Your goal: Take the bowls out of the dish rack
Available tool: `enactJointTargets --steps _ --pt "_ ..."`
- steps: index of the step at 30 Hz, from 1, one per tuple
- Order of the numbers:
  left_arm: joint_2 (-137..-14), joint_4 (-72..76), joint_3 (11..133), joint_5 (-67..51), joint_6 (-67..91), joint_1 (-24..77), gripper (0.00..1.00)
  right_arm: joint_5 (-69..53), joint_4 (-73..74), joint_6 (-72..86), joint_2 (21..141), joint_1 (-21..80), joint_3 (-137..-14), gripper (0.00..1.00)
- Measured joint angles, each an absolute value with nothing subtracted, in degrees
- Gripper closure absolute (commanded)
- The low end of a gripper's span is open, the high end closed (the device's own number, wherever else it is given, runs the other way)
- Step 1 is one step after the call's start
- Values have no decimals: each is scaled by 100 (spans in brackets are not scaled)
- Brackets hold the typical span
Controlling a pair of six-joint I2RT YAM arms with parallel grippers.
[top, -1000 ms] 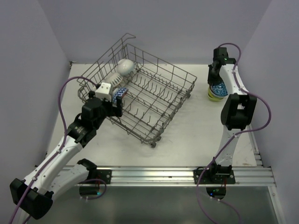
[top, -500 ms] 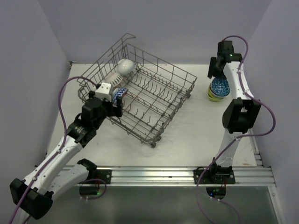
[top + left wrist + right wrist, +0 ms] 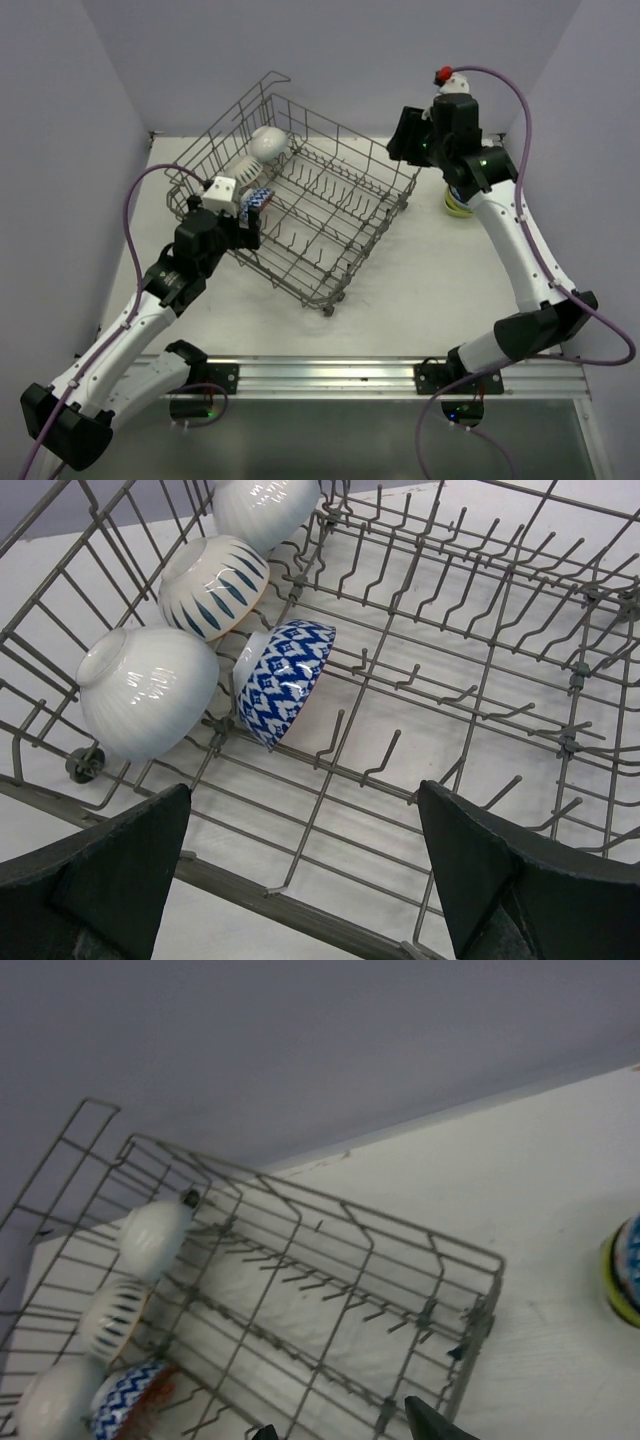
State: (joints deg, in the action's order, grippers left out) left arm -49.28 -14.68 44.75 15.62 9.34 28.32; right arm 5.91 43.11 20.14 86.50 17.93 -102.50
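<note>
The grey wire dish rack (image 3: 330, 215) lies across the middle of the table. At its left end stand several bowls: a plain white one (image 3: 262, 505), a white one with blue strokes (image 3: 213, 585), a ribbed white one (image 3: 145, 705) and a blue zigzag one (image 3: 285, 680). My left gripper (image 3: 300, 880) hangs wide open over the rack's near rim, short of these bowls, with only wire between its fingers. My right gripper (image 3: 397, 140) is open and holds nothing, raised above the rack's far right corner. A stack of bowls with a lime yellow-green one (image 3: 458, 205) at the bottom stands right of the rack.
Purple walls close in the table on the left, back and right. In the right wrist view the stack (image 3: 625, 1280) sits at the right edge, on the white table (image 3: 560, 1160) beyond the rack's corner post (image 3: 470, 1330). A metal rail (image 3: 330, 375) runs along the near edge.
My right gripper has opened and let go of a blue-patterned bowl on the stack, then risen and swung left toward the rack. The left arm has not moved.
</note>
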Motion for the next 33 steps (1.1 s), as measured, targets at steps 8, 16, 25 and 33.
enactJointTargets --steps 8,16,25,33 --pt "-4598 -1444 4412 1879 919 2832 0 325 2873 3389 9325 3365 -9607 41" --pt "-4270 -1422 4397 2276 921 2832 0 91 2078 4309 11227 4466 -10090 40" --pt "-4257 -1424 4327 2381 919 2832 0 102 1752 4930 12077 4840 -10626 37" --pt "-4316 -1424 4327 2309 919 2832 0 375 1428 5328 12405 4790 -10947 36"
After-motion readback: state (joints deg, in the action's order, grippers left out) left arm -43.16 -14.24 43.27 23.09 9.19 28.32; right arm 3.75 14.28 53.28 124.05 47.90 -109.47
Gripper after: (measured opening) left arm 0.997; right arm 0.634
